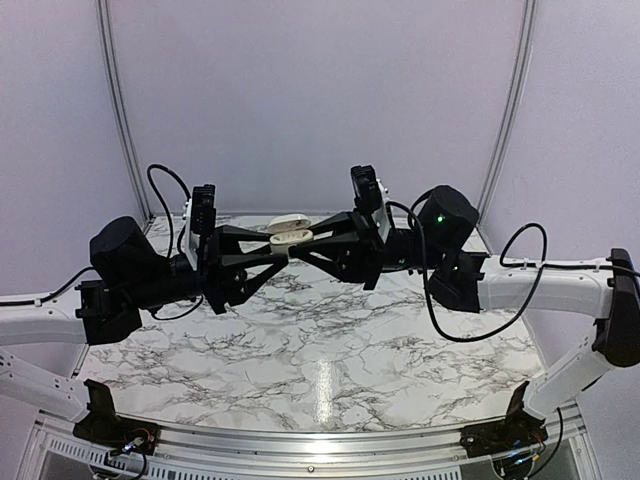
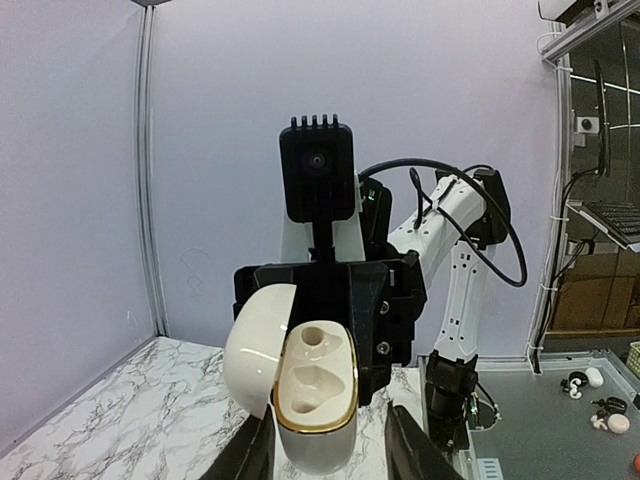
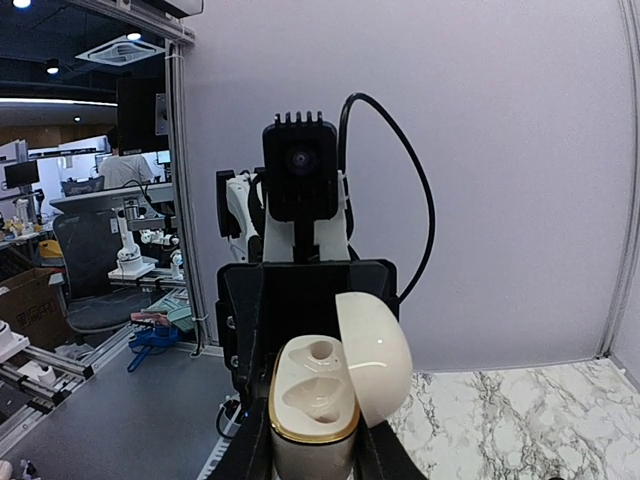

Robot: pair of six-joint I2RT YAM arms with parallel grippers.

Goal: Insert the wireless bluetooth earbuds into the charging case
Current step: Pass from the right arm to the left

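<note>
Right wrist view puts the right gripper [image 3: 315, 462] at the bottom edge. Its two matte black fingers [image 3: 252, 462] press against the flanks of the case [image 3: 312, 400], so we read it as clamped on the base. The case stands upright between them, a glossy cream-white pebble with a thin gold rim [image 3: 300, 437] around its mouth. Two smooth moulded hollows are sunk into its top. Its lid [image 3: 375, 355], a rounded shell of the same shiny plastic, stands open at the right.

From the left wrist we see the left gripper [image 2: 330, 458] flanking the same case from the opposite side. One finger lies close against it and the other shows a sliver of gap, so we cannot tell whether it grips.

From above, both grippers meet tip to tip in the air over the far half of the table [image 1: 320, 350], with the case at the meeting point, clear of the surface. The tabletop is polished white marble with grey veining and a bright streak of glare. Facing the right wrist is a boxy black camera [image 3: 300, 165] with a finned top, and a thin black cable [image 3: 400, 170] loops behind it. Smooth pale lilac walls [image 1: 320, 90] close the back.
</note>
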